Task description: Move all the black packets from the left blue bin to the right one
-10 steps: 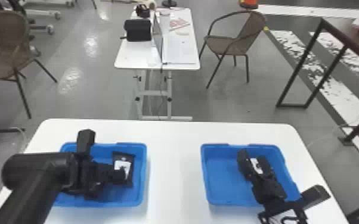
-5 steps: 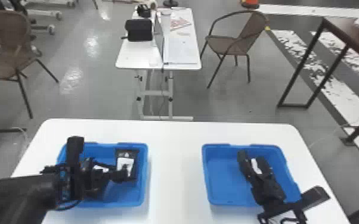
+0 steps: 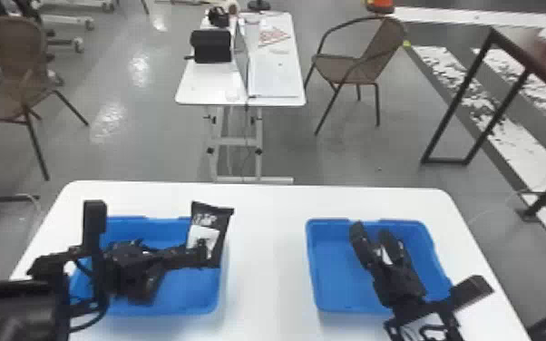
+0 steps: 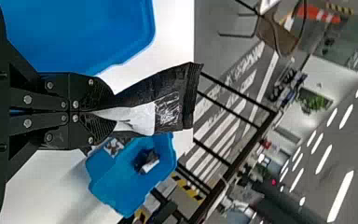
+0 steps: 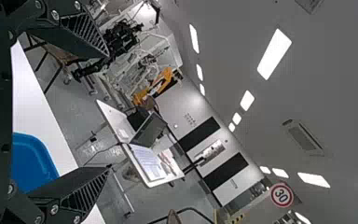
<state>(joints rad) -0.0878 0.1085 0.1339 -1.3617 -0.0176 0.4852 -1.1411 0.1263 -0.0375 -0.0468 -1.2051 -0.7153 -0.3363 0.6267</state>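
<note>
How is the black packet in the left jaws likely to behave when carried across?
The packet is probably flexible but not limp: it narrows and creases at the jaws, yet its free end fans out beyond them. Its shiny film may be somewhat slippery. Pinched near one end only, it could swing or pivot a little.

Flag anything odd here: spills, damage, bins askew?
Nothing stands out. Both bins, left and right, sit flat on the table. The packet narrows where the left gripper pinches it, which looks normal, with no visible tear or spill.
</note>
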